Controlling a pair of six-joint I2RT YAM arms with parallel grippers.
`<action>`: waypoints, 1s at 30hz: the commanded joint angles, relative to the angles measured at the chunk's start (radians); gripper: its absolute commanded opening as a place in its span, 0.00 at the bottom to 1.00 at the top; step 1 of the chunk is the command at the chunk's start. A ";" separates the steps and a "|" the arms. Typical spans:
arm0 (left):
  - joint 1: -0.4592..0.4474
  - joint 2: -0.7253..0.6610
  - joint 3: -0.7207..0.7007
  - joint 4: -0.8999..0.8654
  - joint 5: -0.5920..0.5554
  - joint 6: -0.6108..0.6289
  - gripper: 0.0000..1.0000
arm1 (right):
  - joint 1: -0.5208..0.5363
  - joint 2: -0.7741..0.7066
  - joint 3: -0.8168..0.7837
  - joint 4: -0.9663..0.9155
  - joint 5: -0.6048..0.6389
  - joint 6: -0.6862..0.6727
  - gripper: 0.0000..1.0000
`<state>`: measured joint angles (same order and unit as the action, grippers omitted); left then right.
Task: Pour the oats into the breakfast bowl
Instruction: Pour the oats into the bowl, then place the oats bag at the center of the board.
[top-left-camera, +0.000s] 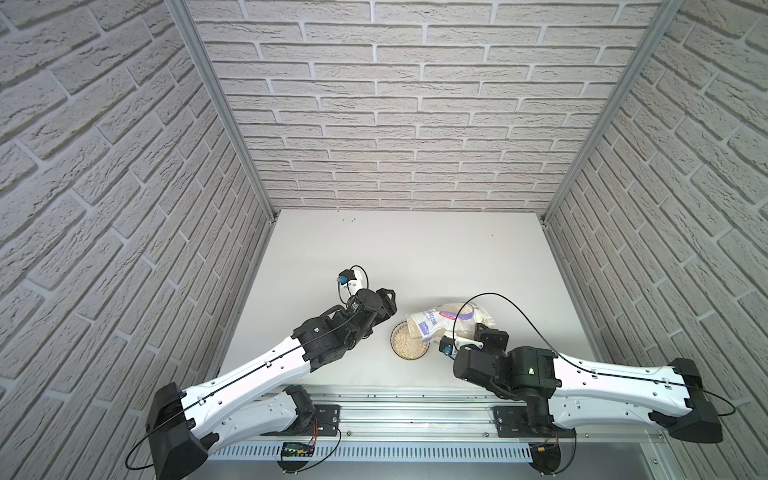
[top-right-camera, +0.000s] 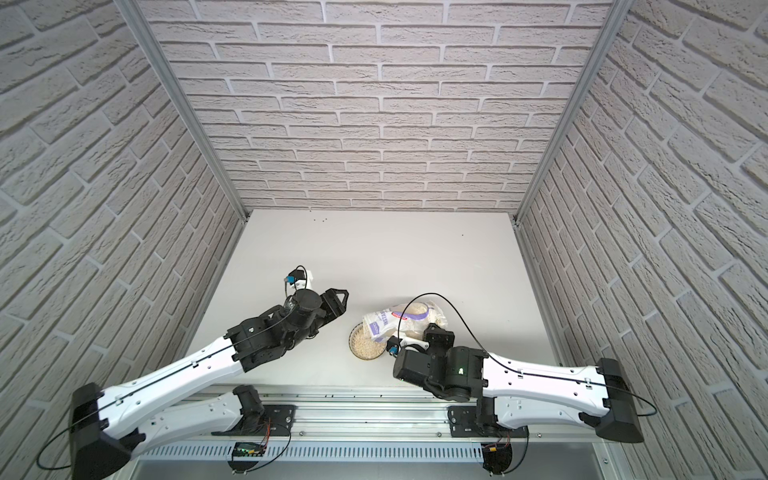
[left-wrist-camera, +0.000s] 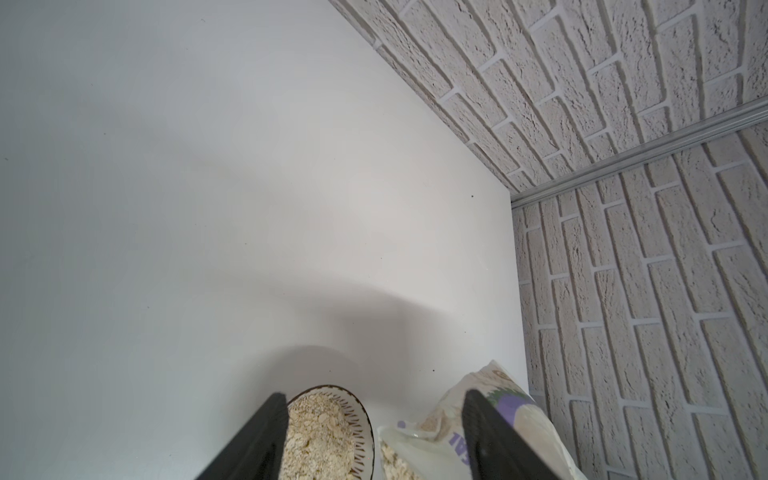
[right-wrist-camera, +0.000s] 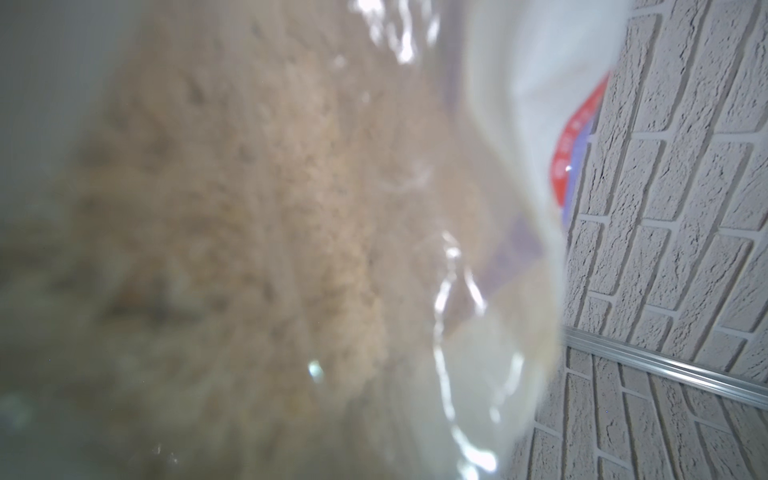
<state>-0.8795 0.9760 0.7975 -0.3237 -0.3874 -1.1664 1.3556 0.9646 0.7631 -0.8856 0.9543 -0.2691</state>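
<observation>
The oats pouch (top-left-camera: 436, 322) is clamped by the right gripper (top-left-camera: 478, 329), its fingers hidden behind blurred plastic. The breakfast bowl (top-left-camera: 392, 340) is partly covered. The left gripper (left-wrist-camera: 374, 395) is spread, empty.

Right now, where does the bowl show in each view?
Top view: bowl low centre, partly under the pouch.
Top view: bowl, same place, pouch over it.
Left wrist: bowl seen between the fingers, beside the pouch.
Right wrist: not in it; the pouch fills it.
Shared landmark: the pouch.
</observation>
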 joint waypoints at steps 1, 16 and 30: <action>0.010 -0.041 0.042 -0.034 -0.083 0.062 0.69 | -0.013 -0.076 0.039 0.176 0.103 0.030 0.03; 0.024 -0.059 0.067 -0.033 -0.095 0.113 0.71 | -0.226 -0.325 -0.141 0.814 -0.385 0.318 0.03; 0.020 0.006 -0.058 0.111 0.004 0.057 0.71 | -0.390 -0.170 -0.466 1.437 -0.419 0.661 0.03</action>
<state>-0.8623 0.9680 0.7765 -0.2928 -0.4168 -1.0916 0.9833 0.7654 0.2646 0.1474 0.5030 0.3134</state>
